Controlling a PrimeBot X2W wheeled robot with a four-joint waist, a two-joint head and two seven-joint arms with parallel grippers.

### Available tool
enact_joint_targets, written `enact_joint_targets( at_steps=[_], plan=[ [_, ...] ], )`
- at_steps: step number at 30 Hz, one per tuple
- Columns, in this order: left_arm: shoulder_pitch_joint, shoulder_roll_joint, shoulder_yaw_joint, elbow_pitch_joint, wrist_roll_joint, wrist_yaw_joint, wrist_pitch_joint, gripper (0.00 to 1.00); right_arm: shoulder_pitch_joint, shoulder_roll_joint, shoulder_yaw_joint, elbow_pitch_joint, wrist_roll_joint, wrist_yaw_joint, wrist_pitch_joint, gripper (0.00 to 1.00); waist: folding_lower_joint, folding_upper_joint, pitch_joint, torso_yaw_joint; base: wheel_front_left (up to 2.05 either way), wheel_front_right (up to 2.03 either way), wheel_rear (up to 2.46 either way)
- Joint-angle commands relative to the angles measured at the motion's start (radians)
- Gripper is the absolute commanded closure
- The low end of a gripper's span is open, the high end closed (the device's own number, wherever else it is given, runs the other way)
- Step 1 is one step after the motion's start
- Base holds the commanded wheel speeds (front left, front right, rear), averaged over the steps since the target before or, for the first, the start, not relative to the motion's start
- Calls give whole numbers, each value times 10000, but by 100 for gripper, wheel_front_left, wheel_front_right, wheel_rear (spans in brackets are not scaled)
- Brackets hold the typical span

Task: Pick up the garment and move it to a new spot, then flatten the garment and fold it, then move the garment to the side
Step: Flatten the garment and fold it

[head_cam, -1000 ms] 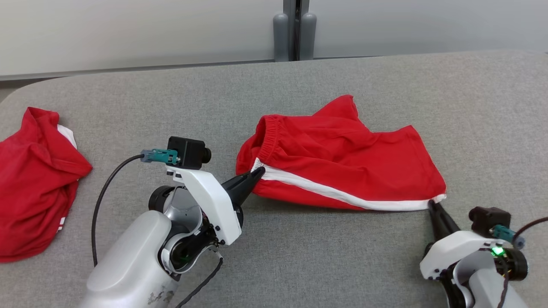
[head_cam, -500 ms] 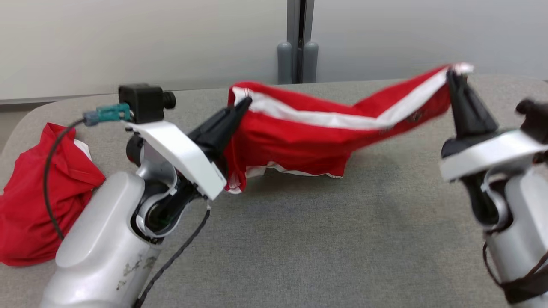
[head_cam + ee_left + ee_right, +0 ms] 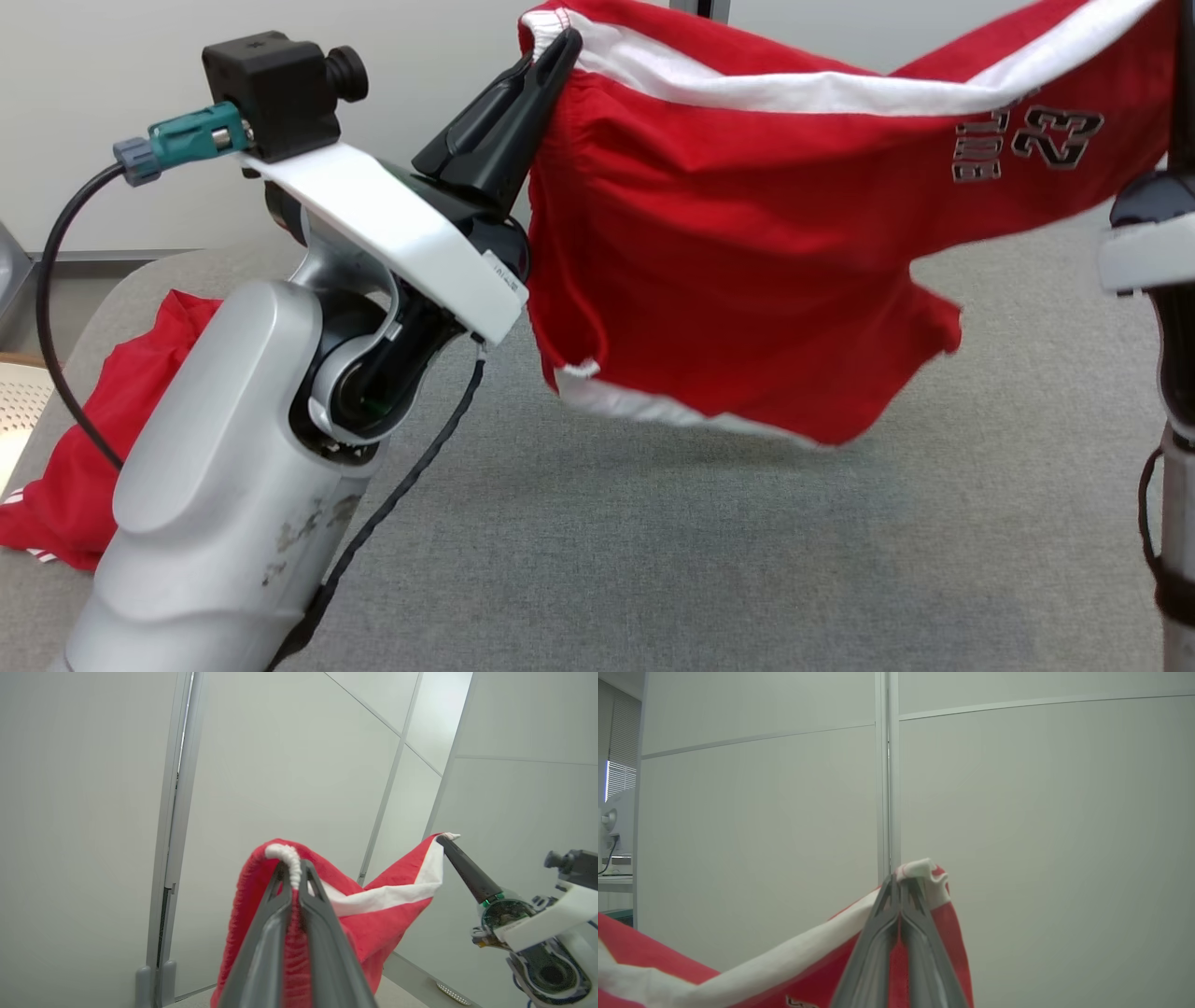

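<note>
1. Head view: red white-striped cloth garment hangs above the grey felt table, with a crumpled red cloth lying on the table.
2. Wrist views: left claw and right claw are each pinched tight on one of the garment's corners.

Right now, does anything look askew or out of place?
The garment hangs lopsided between the left gripper and right gripper, its "23" lettering slightly tilted. A second red garment lies crumpled at the left edge of the table.

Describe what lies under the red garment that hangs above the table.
Under the garment the grey table shows, with a soft shadow on it. The strip of table behind the hanging cloth is covered from view.
</note>
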Motion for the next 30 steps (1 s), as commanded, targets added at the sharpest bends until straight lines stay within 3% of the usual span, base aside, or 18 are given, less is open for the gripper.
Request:
enact_joint_targets(
  at_steps=[1,6,9,16,21,26,30],
  plan=[
    [172,43,31,-110,-60,58,46,100,260,121,-106,-208,-131,0,176,100,0,0,-54,47,0,0,0],
    [801,-49,402,-1098,-1141,520,605,100,999,664,-338,-1612,-466,0,1237,100,0,0,71,-8,0,0,0],
    [562,276,598,-1332,-1137,815,935,100,731,309,-277,-1675,-552,-1,1584,100,0,0,457,-110,0,0,0],
    [-1802,-2,496,175,-623,931,1266,100,-1947,-891,86,96,-112,0,1099,100,0,0,2465,-328,0,0,0],
    [-4330,-291,446,2281,18,222,848,100,-4811,-1468,1026,2263,17,0,67,100,0,0,3912,-517,0,0,0],
    [-6424,-272,341,4152,1017,-226,-130,100,-7182,-1360,1365,4248,114,-1,-1394,100,0,0,4763,-627,0,0,0],
    [-7265,-446,325,5191,1283,-554,-1203,100,-8015,-1177,1531,5528,153,-3,-2623,100,0,0,5119,-584,0,0,0]
  ],
)
